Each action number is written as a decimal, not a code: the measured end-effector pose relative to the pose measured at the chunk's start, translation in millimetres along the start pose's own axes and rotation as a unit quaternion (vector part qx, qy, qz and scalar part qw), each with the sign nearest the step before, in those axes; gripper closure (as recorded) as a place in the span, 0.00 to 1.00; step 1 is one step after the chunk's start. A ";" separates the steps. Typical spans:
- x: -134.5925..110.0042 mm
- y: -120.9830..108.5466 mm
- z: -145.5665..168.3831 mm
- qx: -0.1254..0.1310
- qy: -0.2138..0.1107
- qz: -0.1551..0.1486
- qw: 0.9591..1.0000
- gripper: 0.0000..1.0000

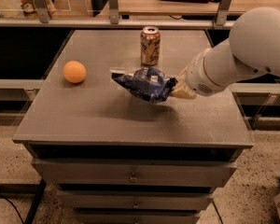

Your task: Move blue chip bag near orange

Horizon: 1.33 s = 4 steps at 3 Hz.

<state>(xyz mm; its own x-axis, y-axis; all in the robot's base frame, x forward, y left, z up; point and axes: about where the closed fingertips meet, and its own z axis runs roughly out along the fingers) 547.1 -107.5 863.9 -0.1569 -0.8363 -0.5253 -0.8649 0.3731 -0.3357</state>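
end effector centre, holding blue chip bag | can behind | orange left

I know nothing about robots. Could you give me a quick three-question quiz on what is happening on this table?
1. True or false: the blue chip bag touches the orange.
2. The gripper, over the right part of the table, is shut on: A a mug; B the blue chip bag; C the orange.
3. What stands just behind the bag?
Key: 1 false; 2 B; 3 the drink can.
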 end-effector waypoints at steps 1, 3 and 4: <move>-13.9 4.3 10.3 -0.007 0.002 -0.011 1.000 1.00; -45.2 7.7 37.8 -0.005 0.003 -0.022 1.000 1.00; -65.9 0.4 54.3 -0.010 0.002 -0.019 1.000 1.00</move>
<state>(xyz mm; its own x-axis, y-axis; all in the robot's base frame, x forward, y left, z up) 583.0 -30.5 855.9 -0.1260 -0.8513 -0.5094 -0.8798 0.3331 -0.3390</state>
